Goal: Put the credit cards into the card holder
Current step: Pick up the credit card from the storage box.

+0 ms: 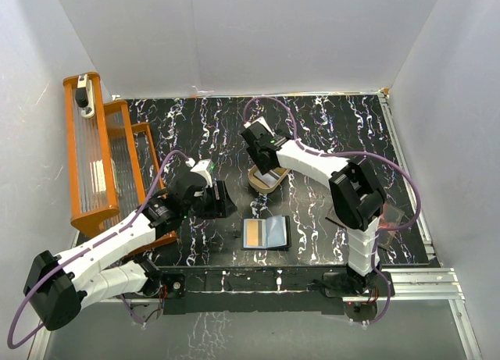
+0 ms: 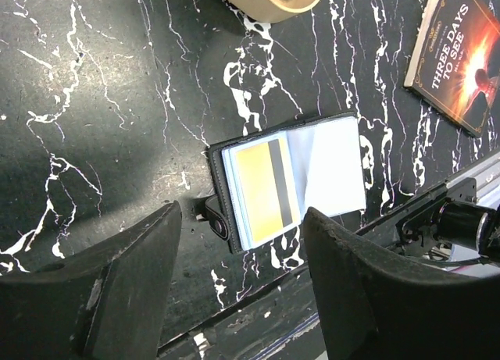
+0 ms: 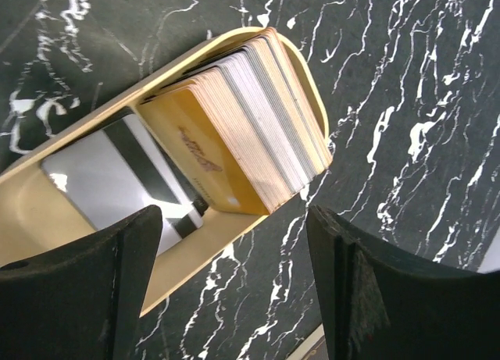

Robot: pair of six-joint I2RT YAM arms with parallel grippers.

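Credit cards stand on edge in a tight stack at one end of the tan oval tray, with a gold-orange one facing outward. A silver card with a dark stripe lies flat in the tray beside them. My right gripper hangs above that tray, jaws wide apart with nothing in them, and the stack shows in the gap between my two black fingers. The gold-orange card carries a line of dark script that I cannot read.

The card holder lies open and flat on the black marbled table, near the front edge and closer to my bases than the tray. A yellow card with a dark stripe sits in its left sleeve; the facing page is pale blue-grey. My left gripper hovers beside the holder, jaws apart and gripping nothing, with the holder's near corner showing between the fingertips. Well apart from the holder lies a dark book whose cover reads "THREE DAYS TO SEE".
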